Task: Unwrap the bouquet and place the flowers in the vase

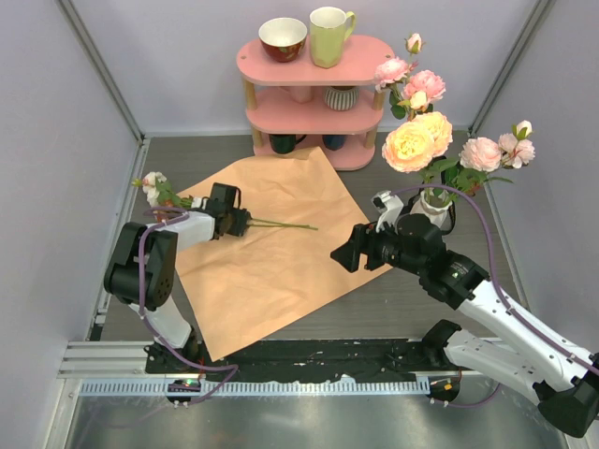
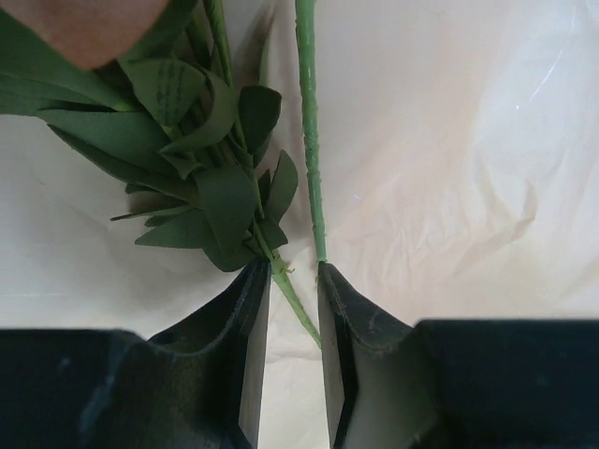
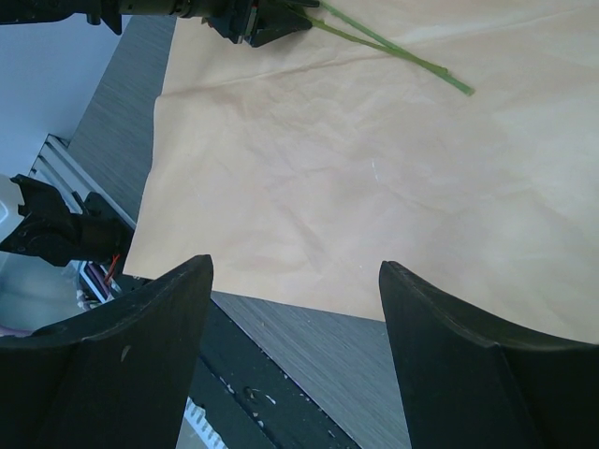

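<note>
The bouquet's tan-orange paper (image 1: 271,267) lies spread flat on the table. Two loose flowers lie across its upper left corner, their pale heads (image 1: 153,184) off the paper and their green stems (image 1: 285,224) pointing right. My left gripper (image 1: 243,223) (image 2: 293,267) straddles these stems below the leaves (image 2: 215,187). Its jaws stand narrowly apart, with one stem (image 2: 298,313) crossing the gap and the other (image 2: 309,140) ending at the right fingertip. My right gripper (image 1: 343,254) (image 3: 295,267) hangs open and empty over the paper's right edge. The white vase (image 1: 434,200) behind the right arm holds several roses (image 1: 416,140).
A pink three-tier shelf (image 1: 314,64) stands at the back with a bowl (image 1: 283,37), a pale yellow mug (image 1: 329,36) and a striped cup (image 1: 341,97). Grey walls close in the table on the left, right and back. A black rail (image 1: 309,355) runs along the near edge.
</note>
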Tool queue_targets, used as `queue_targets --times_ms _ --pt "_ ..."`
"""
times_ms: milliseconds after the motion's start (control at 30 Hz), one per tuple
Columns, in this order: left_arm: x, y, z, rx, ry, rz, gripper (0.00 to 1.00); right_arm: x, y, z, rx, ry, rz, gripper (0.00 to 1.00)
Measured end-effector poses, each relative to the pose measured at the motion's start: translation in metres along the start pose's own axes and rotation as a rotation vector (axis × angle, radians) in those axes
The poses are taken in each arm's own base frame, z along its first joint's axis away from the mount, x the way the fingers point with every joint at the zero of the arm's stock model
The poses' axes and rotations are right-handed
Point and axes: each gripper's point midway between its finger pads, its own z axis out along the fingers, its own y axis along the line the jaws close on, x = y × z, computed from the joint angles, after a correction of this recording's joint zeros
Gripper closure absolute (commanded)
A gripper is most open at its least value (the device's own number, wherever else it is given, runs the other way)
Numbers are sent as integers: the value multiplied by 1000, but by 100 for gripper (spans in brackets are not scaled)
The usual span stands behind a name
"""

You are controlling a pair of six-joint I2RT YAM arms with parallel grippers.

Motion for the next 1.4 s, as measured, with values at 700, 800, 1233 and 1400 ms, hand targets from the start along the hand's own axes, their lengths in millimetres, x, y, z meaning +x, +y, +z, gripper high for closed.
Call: queue_targets --times_ms 700,800,1233,1400 --pt "-4 -10 8 12 -47 47 68 2 -3 2 13 6 -6 22" --pt "-3 -11 10 11 -48 38 73 2 -3 2 12 4 -7 22" --pt "-5 -15 17 25 -62 16 100 2 -4 2 16 5 -7 22" --pt "-8 -16 13 33 -75 52 100 1 -4 2 20 4 -7 22"
